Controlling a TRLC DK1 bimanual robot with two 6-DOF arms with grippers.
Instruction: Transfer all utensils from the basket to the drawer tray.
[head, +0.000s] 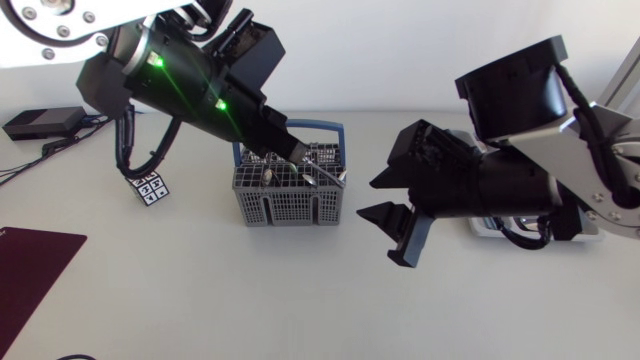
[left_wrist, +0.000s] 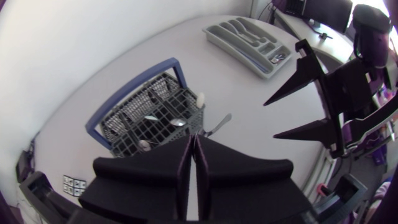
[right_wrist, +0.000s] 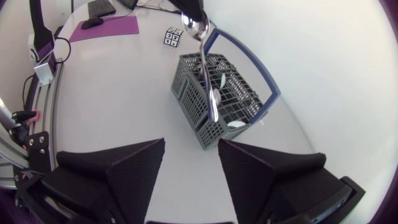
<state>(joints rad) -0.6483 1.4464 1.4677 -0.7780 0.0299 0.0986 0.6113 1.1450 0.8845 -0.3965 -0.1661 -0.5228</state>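
Observation:
The grey basket (head: 290, 203) (left_wrist: 134, 127) (right_wrist: 189, 99) with a blue handle stands mid-table, several utensils still in it. Just above it my left gripper (head: 290, 155) (left_wrist: 193, 142) is shut on a metal spoon (head: 328, 177) (left_wrist: 219, 123) (right_wrist: 203, 59). It grips the bowl end, and the handle hangs down over the basket. To the right of the basket, above the table, my right gripper (head: 368, 200) (left_wrist: 270, 120) (right_wrist: 191, 144) is open and holds nothing. The grey drawer tray (left_wrist: 231, 45) lies to the right of the basket with cutlery in it; in the head view my right arm hides most of it.
A small patterned cube (head: 150, 188) (right_wrist: 174, 36) sits left of the basket. A dark maroon mat (head: 30, 270) lies at the front left, and a black device (head: 40, 122) with cables at the far left.

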